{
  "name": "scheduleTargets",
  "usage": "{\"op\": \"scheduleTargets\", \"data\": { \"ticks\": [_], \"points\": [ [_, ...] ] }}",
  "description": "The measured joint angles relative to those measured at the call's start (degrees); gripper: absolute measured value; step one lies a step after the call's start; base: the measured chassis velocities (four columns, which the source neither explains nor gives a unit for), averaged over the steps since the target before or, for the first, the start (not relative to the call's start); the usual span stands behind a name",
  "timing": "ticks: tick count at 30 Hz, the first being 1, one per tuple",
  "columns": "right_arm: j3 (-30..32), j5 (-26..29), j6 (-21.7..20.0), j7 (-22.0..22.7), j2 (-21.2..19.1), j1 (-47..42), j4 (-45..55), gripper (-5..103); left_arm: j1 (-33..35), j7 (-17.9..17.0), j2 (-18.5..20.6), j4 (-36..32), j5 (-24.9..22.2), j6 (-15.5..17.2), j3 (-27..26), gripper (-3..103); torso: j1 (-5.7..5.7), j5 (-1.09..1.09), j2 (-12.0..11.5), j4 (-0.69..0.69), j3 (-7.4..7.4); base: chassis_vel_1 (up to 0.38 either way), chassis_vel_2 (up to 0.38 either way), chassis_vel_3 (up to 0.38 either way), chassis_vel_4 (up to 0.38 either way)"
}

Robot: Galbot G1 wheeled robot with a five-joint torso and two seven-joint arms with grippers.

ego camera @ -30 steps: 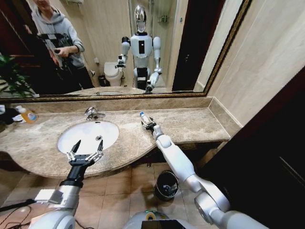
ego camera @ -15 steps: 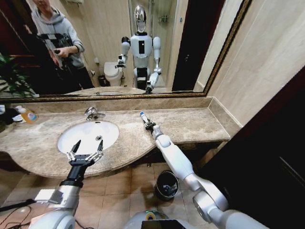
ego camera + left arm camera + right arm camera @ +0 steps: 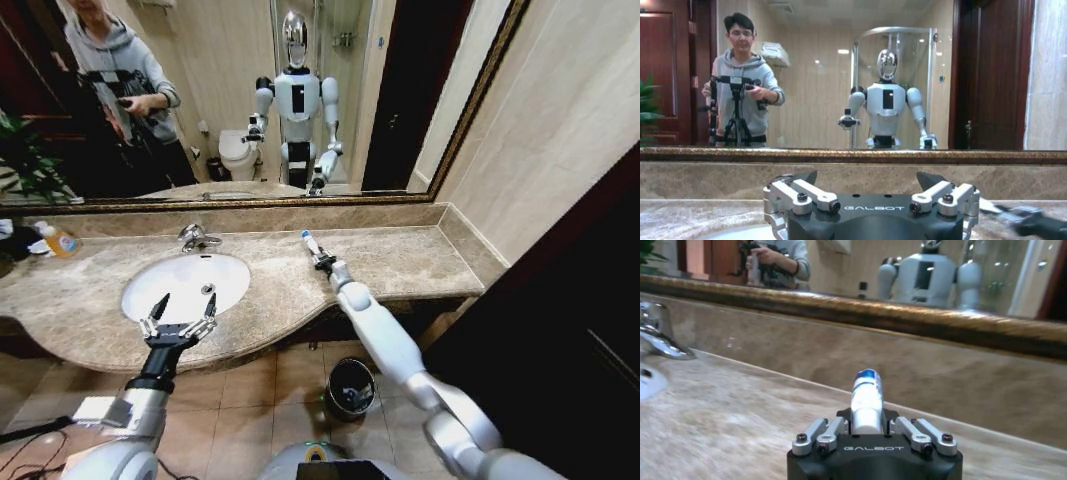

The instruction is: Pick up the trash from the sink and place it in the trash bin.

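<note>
While extended over the countertop (image 3: 400, 262), right tool (image 3: 318, 256) grips bottle (image 3: 309, 243).

Left gripper (image 3: 178, 316) spread, right gripper (image 3: 318, 257) clamped

The beige-brown marble worktop (image 3: 400, 262) runs along the wall under a gilt-framed mirror, with a low marble upstand behind it and at its right end. Its front edge bulges outward around the white oval sink (image 3: 186, 286) set into it left of centre. A chrome faucet (image 3: 195, 238) stands on the worktop just behind the basin. At the far left end, near the upstand, an orange-labelled bottle (image 3: 58, 241) stands on the marble. Below the front edge, on the tiled floor (image 3: 260, 385), a small round black trash bin (image 3: 350, 388) stands under the worktop's right half.
</note>
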Motion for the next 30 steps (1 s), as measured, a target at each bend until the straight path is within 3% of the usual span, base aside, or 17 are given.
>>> {"op": "scheduleTargets", "data": {
  "ticks": [2,11,21,30],
  "points": [
    [3.02,2.47,-1.18,-0.29,-6.51,-5.42,8.38,27,0.0,0.0,0.0,0.0,0.0,0.0,-0.01,100,0.0,-0.03,0.0,0.0,0.0,0.0,0.0,0.0,0.0],
    [11.57,7.36,-1.39,-0.07,-15.91,-22.41,26.23,27,0.0,0.01,0.0,0.0,0.0,0.0,0.0,100,-0.02,0.01,0.0,-0.01,-0.01,0.0,0.0,0.0,0.0],
    [23.72,7.71,-1.28,-0.14,-17.36,-39.36,40.55,27,0.0,0.0,0.01,0.0,0.0,0.0,0.0,100,-0.01,0.01,0.0,-0.01,-0.01,0.0,0.0,0.0,0.0],
    [29.21,5.48,4.22,-4.97,-14.72,-53.91,44.27,27,0.0,-0.01,0.0,0.0,0.0,0.0,-0.01,100,-0.01,-0.02,0.0,0.01,-0.01,0.0,0.0,0.0,0.0]
  ]
}}
